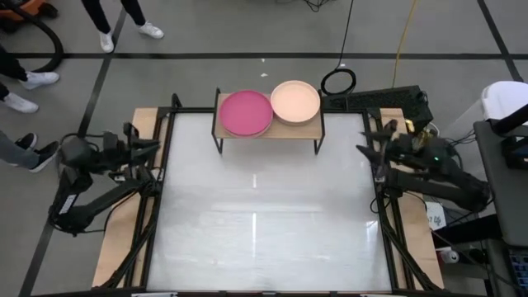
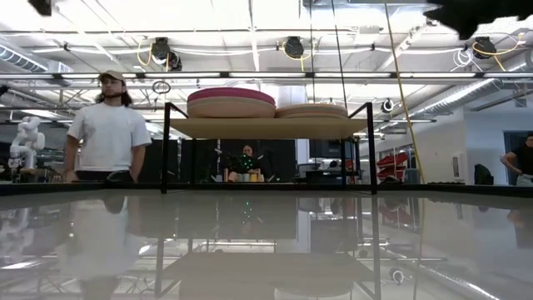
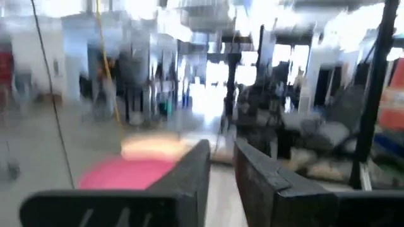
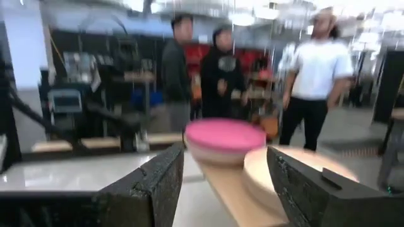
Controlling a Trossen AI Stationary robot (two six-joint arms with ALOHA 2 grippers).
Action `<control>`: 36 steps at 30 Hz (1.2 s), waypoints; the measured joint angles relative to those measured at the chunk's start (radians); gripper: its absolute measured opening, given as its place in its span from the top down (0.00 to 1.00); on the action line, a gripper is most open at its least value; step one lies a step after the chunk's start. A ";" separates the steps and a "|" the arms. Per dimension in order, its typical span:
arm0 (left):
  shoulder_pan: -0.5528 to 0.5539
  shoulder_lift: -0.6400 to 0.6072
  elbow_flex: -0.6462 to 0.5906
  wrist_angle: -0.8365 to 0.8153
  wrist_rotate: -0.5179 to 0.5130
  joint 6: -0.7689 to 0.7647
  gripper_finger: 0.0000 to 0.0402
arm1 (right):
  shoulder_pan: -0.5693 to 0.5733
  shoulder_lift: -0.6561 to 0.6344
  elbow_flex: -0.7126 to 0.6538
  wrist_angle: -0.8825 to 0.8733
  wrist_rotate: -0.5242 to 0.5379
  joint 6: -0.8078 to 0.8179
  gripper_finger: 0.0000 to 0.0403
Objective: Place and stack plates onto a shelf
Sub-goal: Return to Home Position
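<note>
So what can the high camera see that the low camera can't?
Only the high view shows both arms whole at the table's sides, left gripper and right gripper, and the round tops of the pink stack and peach stack. Only the low view shows that the pink stack stands taller than the peach stack, plus a person in a white shirt behind the table. Both show the shelf carrying both stacks.

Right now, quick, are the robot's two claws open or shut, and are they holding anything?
Left gripper: open only a little, holding nothing.
Right gripper: about half open, holding nothing.
</note>
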 joint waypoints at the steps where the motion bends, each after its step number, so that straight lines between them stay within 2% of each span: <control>1: 0.000 0.000 0.005 -0.042 0.004 -0.002 0.81 | 0.000 -0.037 -0.006 0.001 -0.001 0.000 0.48; 4: 0.005 0.012 -0.028 -0.003 -0.006 -0.017 0.81 | 0.000 -0.116 -0.050 0.009 0.008 -0.006 0.48; 6: 0.009 0.008 -0.083 -0.026 -0.008 -0.031 0.81 | 0.000 -0.120 -0.091 0.024 0.017 -0.007 0.48; 8: 0.009 -0.001 -0.152 0.032 -0.005 -0.039 0.81 | 0.000 -0.106 -0.148 0.047 0.019 0.003 0.48; 12: -0.002 0.000 -0.324 0.213 0.020 -0.081 0.81 | 0.000 -0.092 -0.289 0.180 -0.019 0.049 0.48; 16: -0.011 0.000 -0.473 0.435 0.018 -0.086 0.81 | 0.000 -0.095 -0.400 0.368 -0.006 0.036 0.48; 22: -0.011 0.000 -0.601 0.554 -0.016 -0.039 0.81 | 0.000 -0.093 -0.527 0.597 0.008 -0.003 0.48; 28: -0.011 0.001 -0.681 0.551 -0.103 0.028 0.81 | -0.001 -0.083 -0.529 0.518 0.150 0.000 0.48; 36: -0.011 0.002 -0.680 0.559 -0.221 0.108 0.81 | -0.001 -0.076 -0.531 0.450 0.305 -0.037 0.48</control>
